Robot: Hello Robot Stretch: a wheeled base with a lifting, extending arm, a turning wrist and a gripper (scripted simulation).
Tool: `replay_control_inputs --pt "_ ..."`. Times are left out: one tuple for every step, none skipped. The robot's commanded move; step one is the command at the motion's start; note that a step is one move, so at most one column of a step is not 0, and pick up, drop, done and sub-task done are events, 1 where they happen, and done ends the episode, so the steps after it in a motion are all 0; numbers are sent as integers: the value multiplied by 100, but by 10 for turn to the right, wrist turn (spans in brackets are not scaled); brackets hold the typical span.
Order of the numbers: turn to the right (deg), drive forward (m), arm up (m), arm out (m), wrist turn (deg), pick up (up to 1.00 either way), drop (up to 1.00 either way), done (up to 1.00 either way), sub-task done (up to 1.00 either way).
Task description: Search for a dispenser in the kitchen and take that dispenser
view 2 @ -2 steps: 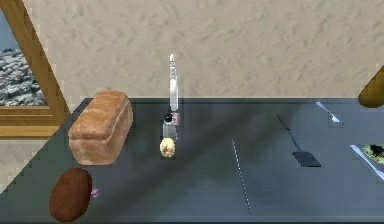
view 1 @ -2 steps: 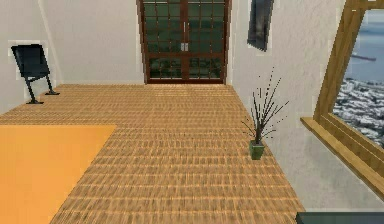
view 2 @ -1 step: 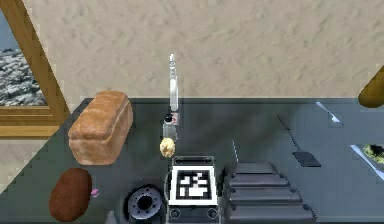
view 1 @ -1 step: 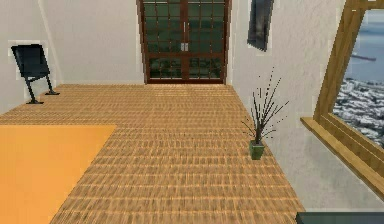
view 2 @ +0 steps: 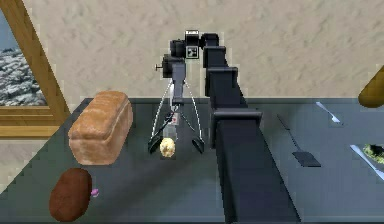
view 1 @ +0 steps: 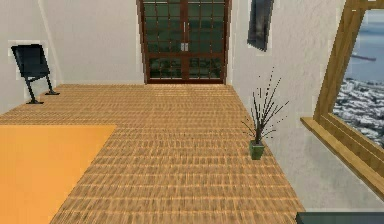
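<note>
The dark arm (view 2: 235,130) reaches out over a dark grey countertop (view 2: 130,195) in the arm side view. At its far end is the gripper (view 2: 177,147), its two thin fingers (view 2: 157,135) pointing down the picture. A small pale yellowish thing (view 2: 168,148) with a pinkish part lies on the counter right at the fingertips. Its shape is too small to name. I cannot tell whether the gripper holds anything.
A bread loaf (view 2: 100,125) and a brown round thing (view 2: 70,193) lie left of the gripper. A dark spatula (view 2: 301,152) and a thin utensil (view 2: 328,112) lie to the right. Ahead are a wood floor (view 1: 190,150), orange rug (view 1: 45,165), glass double doors (view 1: 184,40), potted plant (view 1: 260,125) and black stand (view 1: 33,68).
</note>
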Motion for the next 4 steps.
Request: replay_control_inputs --pt "0 0 0 0 450 0 0 0 0" --pt "0 0 0 0 450 0 0 0 0" --pt "0 0 0 0 450 0 0 0 0" --pt "0 0 0 0 360 0 0 0 0"
